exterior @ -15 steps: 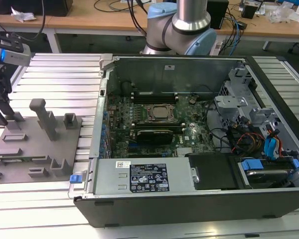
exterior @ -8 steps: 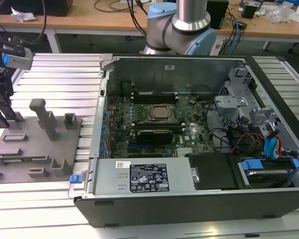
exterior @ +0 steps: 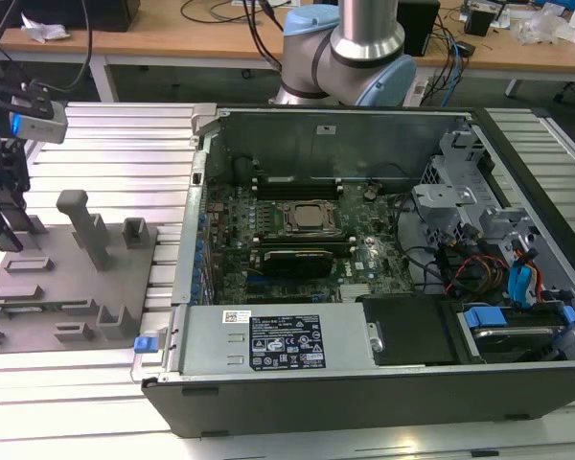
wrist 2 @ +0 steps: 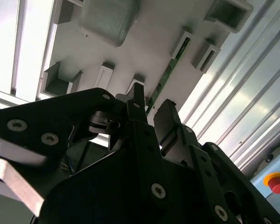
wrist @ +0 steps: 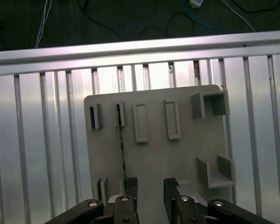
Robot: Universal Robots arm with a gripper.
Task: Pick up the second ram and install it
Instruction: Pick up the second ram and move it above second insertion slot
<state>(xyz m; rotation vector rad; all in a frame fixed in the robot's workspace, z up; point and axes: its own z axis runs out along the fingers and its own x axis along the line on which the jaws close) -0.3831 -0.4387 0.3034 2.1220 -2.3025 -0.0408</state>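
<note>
Exterior view: pincer [exterior: 5, 230] is at the far left, over a grey tray [exterior: 38, 297] on the slatted metal surface [exterior: 125, 153]. It's well apart from the open PC case [exterior: 364, 393] on the exterior view's right. The ram can't be made out there.

First wrist view looks straight down: ram stick [wrist: 122, 149] is a thin green strip standing on edge in the tray's narrow slot holders. Its near end is just beside one of the fingers [wrist: 130, 189]; contact can't be told. Pincer is open w/ a clear gap and nothing held.

Second wrist view looks along the fingers from behind. It shows the stick's green edge w/ dark chips, its near end level w/ the gap between the tips. Also a red button [wrist 2: 277, 182] at the frame edge.

Tray also carries a tall post [exterior: 77, 220] and several box-shaped pockets [wrist: 210, 105].

Case holds the motherboard [exterior: 364, 259] w/ CPU socket [exterior: 307, 218], a labelled power supply [exterior: 268, 340], a blue-tabbed drive [exterior: 498, 321] and loose cables [exterior: 479, 264].

Arm base [exterior: 345, 48] stands behind the case, w/ a cluttered bench [exterior: 172, 29] beyond.
</note>
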